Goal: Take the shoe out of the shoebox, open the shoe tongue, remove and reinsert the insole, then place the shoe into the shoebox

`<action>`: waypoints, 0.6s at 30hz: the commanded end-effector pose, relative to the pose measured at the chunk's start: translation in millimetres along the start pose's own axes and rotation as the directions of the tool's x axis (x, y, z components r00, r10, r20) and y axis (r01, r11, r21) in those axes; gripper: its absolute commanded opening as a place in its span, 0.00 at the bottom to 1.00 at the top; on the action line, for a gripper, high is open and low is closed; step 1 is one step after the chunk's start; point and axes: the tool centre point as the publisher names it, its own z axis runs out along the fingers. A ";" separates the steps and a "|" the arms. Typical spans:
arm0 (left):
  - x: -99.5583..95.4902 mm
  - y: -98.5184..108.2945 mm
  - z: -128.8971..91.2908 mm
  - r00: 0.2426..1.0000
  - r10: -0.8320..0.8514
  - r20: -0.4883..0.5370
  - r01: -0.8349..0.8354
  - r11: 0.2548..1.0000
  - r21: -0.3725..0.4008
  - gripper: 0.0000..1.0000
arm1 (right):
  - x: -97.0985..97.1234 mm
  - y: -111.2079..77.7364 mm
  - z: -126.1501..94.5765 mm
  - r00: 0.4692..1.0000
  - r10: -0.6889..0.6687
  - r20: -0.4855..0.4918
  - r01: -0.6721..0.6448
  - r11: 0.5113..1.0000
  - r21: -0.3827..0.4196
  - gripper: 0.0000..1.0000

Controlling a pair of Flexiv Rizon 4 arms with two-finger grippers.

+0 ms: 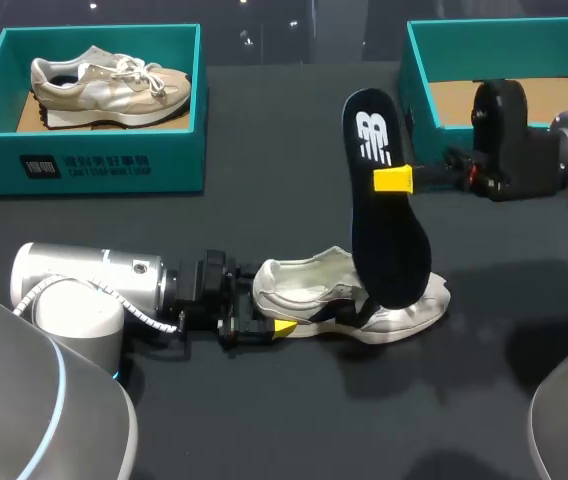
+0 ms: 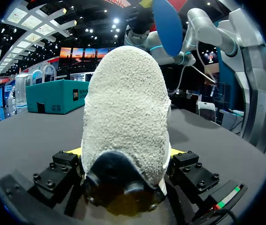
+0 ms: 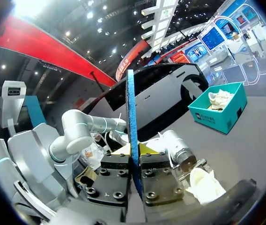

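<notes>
The black insole (image 1: 384, 215) stands on edge, pinched flat between the fingers of the right gripper (image 1: 394, 180) — its lower end hangs clear of the white sneaker (image 1: 314, 290) beneath. That sneaker lies on the table (image 1: 294, 420), heel clamped from both sides by the left gripper (image 1: 282, 326) (toe pointing away from it). An open teal shoebox (image 1: 416, 80) sits just behind the right gripper.

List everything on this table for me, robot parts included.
left shoebox: one, teal, back left
tan shoe: one, beige, inside left shoebox
right shoebox: one, teal, back right
white shoe: one, off-white, front middle
insole: one, black with blue underside, upright over white shoe
table: one, black, under everything
left hand: one, yellow-tipped, shut on white shoe's heel
right hand: one, yellow-tipped, shut on insole
</notes>
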 end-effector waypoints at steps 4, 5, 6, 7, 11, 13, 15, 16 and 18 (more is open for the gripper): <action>-0.5 6.4 2.3 1.000 -0.001 0.002 0.001 1.000 0.000 0.00 | 26.6 -22.2 -0.1 0.982 -0.007 0.188 0.027 0.994 -0.104 0.00; -0.5 6.4 2.3 1.000 -0.001 0.002 0.001 1.000 0.000 0.00 | 28.0 -23.5 0.8 0.981 -0.010 0.193 0.031 0.994 -0.105 0.00; -0.5 6.4 2.3 1.000 -0.001 0.002 0.001 1.000 0.000 0.00 | 29.9 -24.7 1.9 0.980 -0.012 0.200 0.034 0.994 -0.105 0.00; -0.5 6.4 2.3 1.000 -0.001 0.002 0.001 1.000 0.000 0.00 | 31.3 -25.3 2.6 0.979 -0.013 0.201 0.034 0.994 -0.105 0.00; -0.5 6.4 2.3 1.000 -0.001 0.002 0.001 1.000 0.000 0.00 | 36.2 -27.1 4.0 0.977 -0.019 0.214 0.042 0.993 -0.107 0.00; -0.5 6.4 2.3 1.000 -0.001 0.002 0.001 1.000 0.000 0.00 | 36.2 -27.1 4.0 0.977 -0.019 0.214 0.042 0.993 -0.107 0.00; -0.5 6.4 2.3 1.000 -0.001 0.002 0.001 1.000 0.000 0.00 | 36.2 -27.1 4.0 0.977 -0.019 0.214 0.042 0.993 -0.107 0.00; -0.5 6.4 2.3 1.000 -0.001 0.002 0.001 1.000 0.000 0.00 | 36.2 -27.1 4.0 0.977 -0.019 0.214 0.042 0.993 -0.107 0.00; -0.5 6.4 2.3 1.000 -0.001 0.002 0.001 1.000 0.000 0.00 | 36.2 -27.1 4.0 0.977 -0.019 0.214 0.042 0.993 -0.107 0.00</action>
